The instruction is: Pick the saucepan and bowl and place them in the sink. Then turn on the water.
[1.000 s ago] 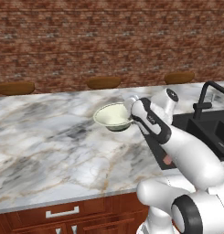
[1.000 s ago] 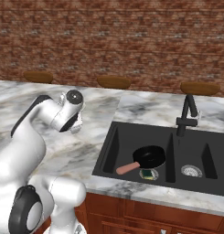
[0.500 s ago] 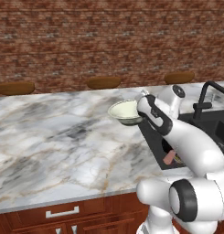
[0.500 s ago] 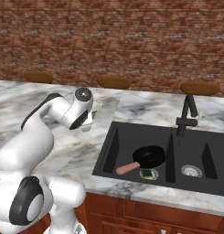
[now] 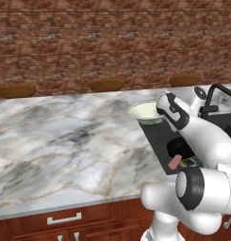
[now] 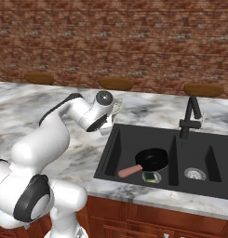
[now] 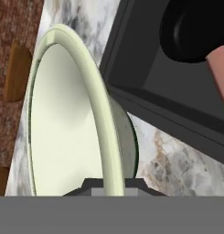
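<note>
left base view: my pincer (image 5: 159, 112) carries the bowl (image 5: 145, 112) in the air over the far-left corner of the sink (image 5: 160, 135).

right base view: the saucepan (image 6: 151, 159) lies in the left basin, pink handle toward the front.

hand view: my fingers are clamped shut on the bowl's rim, beside the sink's edge.

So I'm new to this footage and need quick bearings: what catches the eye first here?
The white arm's gripper is shut on the rim of the cream bowl, carrying it above the marble counter's edge at the black sink. Inside the left basin lies the black saucepan, its pink handle pointing toward the front. The arched faucet stands behind, no water running.
</note>
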Robot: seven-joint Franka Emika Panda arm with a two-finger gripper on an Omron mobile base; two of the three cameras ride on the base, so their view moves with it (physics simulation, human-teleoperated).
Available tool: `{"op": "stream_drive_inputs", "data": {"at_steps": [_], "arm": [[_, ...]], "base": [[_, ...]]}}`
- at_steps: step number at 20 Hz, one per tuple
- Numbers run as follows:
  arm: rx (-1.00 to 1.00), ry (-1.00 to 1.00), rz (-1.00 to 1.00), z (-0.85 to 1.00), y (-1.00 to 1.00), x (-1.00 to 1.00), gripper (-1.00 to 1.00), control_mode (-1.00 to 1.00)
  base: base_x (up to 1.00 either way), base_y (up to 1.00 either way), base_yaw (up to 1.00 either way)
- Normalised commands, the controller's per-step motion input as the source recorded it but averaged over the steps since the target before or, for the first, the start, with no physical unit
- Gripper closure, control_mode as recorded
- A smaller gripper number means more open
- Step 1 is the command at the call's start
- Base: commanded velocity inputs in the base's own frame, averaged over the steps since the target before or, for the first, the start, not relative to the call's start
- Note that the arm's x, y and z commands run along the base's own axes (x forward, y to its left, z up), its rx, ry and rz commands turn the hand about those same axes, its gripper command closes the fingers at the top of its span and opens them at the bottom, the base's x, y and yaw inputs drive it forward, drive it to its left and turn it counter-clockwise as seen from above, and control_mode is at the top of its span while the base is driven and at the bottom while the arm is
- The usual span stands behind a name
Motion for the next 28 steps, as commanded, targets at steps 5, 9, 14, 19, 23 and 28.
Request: {"op": "stream_drive_inputs", "data": {"at_steps": [5,9,14,19,23,28], "arm": [[0.00,0.00,-0.05,0.00,-0.68,0.08,1.00,-1.00],[0.00,0.00,-0.08,-0.01,-0.58,0.16,1.00,-1.00],[0.00,0.00,-0.10,-0.01,-0.54,0.20,1.00,-1.00],[0.00,0.00,-0.08,-0.12,-0.54,0.10,1.00,-1.00],[0.00,0.00,-0.05,-0.25,-0.55,0.00,1.00,-1.00],[0.00,0.00,-0.04,-0.31,-0.47,0.00,1.00,-1.00]], "base": [[0.00,0.00,0.00],[0.00,0.00,0.00],[0.00,0.00,0.00],[0.00,0.00,0.00],[0.00,0.00,0.00],[0.00,0.00,0.00]]}}
